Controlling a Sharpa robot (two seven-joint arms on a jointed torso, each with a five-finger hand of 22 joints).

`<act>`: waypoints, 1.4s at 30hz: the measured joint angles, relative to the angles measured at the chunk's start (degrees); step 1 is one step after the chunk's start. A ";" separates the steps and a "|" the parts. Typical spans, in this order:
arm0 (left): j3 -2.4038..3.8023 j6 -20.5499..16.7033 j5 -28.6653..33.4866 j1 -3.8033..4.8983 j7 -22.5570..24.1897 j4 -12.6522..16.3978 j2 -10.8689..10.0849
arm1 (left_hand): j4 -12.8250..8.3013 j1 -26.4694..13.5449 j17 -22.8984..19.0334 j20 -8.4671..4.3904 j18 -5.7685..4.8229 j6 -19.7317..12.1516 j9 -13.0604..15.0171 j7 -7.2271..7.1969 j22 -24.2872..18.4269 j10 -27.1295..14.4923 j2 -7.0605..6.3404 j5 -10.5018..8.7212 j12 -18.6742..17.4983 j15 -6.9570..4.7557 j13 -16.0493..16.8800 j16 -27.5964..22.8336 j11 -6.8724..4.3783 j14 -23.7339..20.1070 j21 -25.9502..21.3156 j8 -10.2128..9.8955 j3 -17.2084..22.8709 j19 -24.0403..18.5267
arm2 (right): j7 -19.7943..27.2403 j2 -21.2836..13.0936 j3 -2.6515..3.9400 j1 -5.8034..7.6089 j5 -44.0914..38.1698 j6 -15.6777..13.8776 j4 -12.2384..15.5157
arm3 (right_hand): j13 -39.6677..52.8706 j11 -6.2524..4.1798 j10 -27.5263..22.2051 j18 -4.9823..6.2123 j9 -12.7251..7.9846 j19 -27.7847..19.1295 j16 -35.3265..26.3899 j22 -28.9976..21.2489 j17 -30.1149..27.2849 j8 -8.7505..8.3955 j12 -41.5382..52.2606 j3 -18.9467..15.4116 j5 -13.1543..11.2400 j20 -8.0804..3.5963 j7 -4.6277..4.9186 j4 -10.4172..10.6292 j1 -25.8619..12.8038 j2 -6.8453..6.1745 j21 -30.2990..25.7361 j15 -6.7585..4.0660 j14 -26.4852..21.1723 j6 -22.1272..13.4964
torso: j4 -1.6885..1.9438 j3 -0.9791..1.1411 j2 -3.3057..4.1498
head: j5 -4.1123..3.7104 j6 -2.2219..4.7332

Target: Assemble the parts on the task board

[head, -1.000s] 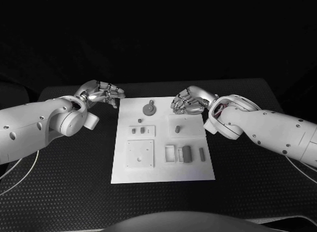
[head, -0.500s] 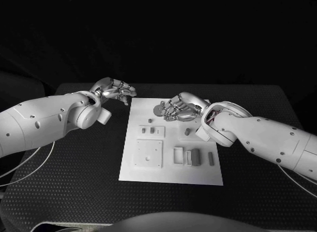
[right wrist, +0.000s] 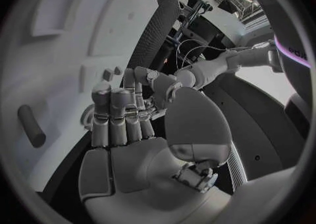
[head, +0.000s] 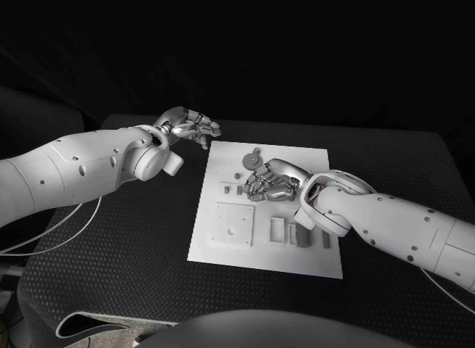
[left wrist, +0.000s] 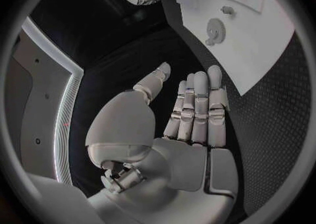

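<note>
Your task board, a white rectangular plate (head: 267, 210), lies flat in the middle of the black textured counter (head: 112, 246). All positions below are taken from that board.

Left hand (head: 188, 128): it hangs over the counter just off the board's far left corner, clear of the board. In the left wrist view its fingers (left wrist: 197, 105) are straight and held side by side, the thumb set apart, and nothing is in them.

Right hand (head: 270, 180): it is over the far half of the board, palm down. In the right wrist view its fingers (right wrist: 115, 116) are bent forward over the white surface. They are clear above the board, but you cannot tell from these views whether they are pinching a part.

Parts on the board:
- A grey toothed gear with a short stub (head: 252, 157) lies near the far edge, just beyond the right hand; it shows also in the left wrist view (left wrist: 215, 29).
- Two small grey pegs (head: 235, 190) stand on a thin white oblong plate just beside the right hand, on its left.
- A raised white square block (head: 235, 220) lies on the board's left half, nearer the robot.
- Two open white boxes, a thick grey cylinder and a thin grey rod lie in a row on the right half, partly behind the right forearm.
- A grey cylindrical pin (right wrist: 30, 125) lies on the board close to the right fingers.
</note>
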 measured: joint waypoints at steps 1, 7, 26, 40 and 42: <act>0.00 0.00 0.00 0.00 -0.01 -0.02 0.03 | 0.00 0.00 0.00 0.00 0.00 0.00 0.00 0.00 0.00 0.00 0.00 0.00 0.00 0.00 0.00 0.00 0.00 0.00 0.00 0.00 0.00 0.00 | 0.06 0.22 -0.04 -0.30 -0.44 0.02 -0.27 | 0.04 0.07 -0.08 0.00 0.00 0.00 0.00 0.00 0.00 -0.01 0.00 0.00 -0.12 0.00 0.00 0.00 0.00 0.00 0.00 0.00 0.00 0.00 | 0.01 0.01 0.01 | 0.10 -0.07; 0.00 0.00 0.00 0.01 -0.05 -0.06 0.15 | 0.00 0.00 0.00 0.00 0.00 0.00 0.00 -0.01 0.00 0.07 0.00 0.00 0.00 0.00 0.00 0.00 -0.07 0.00 0.00 0.00 0.00 0.00 | 0.49 1.81 -0.33 -2.64 -3.86 0.00 -1.81 | 0.07 0.06 -0.10 0.00 0.01 -0.08 0.00 0.00 0.05 -0.02 0.00 0.00 0.06 0.08 0.02 0.00 0.05 0.04 0.00 0.05 -0.07 -0.02 | 0.07 0.08 0.05 | 0.53 -0.53; 0.00 0.00 0.00 0.02 -0.19 -0.07 0.34 | 0.15 0.00 0.04 0.02 0.00 -0.13 -0.05 0.11 0.00 0.09 0.00 0.00 0.00 0.00 0.00 -0.24 -0.09 0.00 -0.01 0.00 -0.15 -0.02 | 1.17 2.60 -0.54 -3.49 -10.71 -0.02 -1.91 | 0.14 0.23 0.03 0.00 0.08 -0.40 0.00 -0.02 0.11 -0.14 -0.18 -0.06 0.06 -0.02 0.10 -0.06 -0.13 0.22 0.00 0.07 -0.12 -0.10 | 0.04 0.16 0.08 | 1.31 -1.58; 0.00 0.00 0.00 0.06 -0.28 0.01 0.29 | 0.15 0.00 0.03 0.12 0.00 -0.13 -0.05 0.10 0.00 0.10 0.00 0.00 0.00 0.00 0.00 -0.23 -0.10 0.00 -0.01 0.00 -0.15 -0.11 | 1.17 2.89 -0.91 -3.63 -12.37 0.22 -2.95 | 0.16 0.30 -0.09 0.00 0.09 -0.40 0.00 -0.01 0.16 -0.12 -0.18 -0.15 0.01 -0.01 0.13 -0.15 -0.13 0.22 0.00 0.05 -0.31 -0.13 | -0.01 0.13 0.05 | 1.55 -1.59; 0.00 0.00 0.00 0.07 -0.30 0.01 0.29 | 0.15 0.00 0.02 0.12 0.00 -0.13 -0.04 0.10 0.00 0.11 0.00 0.00 0.00 0.00 0.00 -0.23 -0.11 0.00 -0.01 0.00 -0.15 -0.11 | 1.16 2.97 -1.03 -3.72 -12.47 0.28 -3.08 | 0.17 0.30 -0.09 0.00 0.10 -0.40 0.00 0.00 0.16 -0.12 -0.19 -0.16 0.01 -0.01 0.13 -0.16 -0.13 0.22 0.00 0.04 -0.32 -0.13 | 0.01 0.13 0.05 | 1.60 -1.59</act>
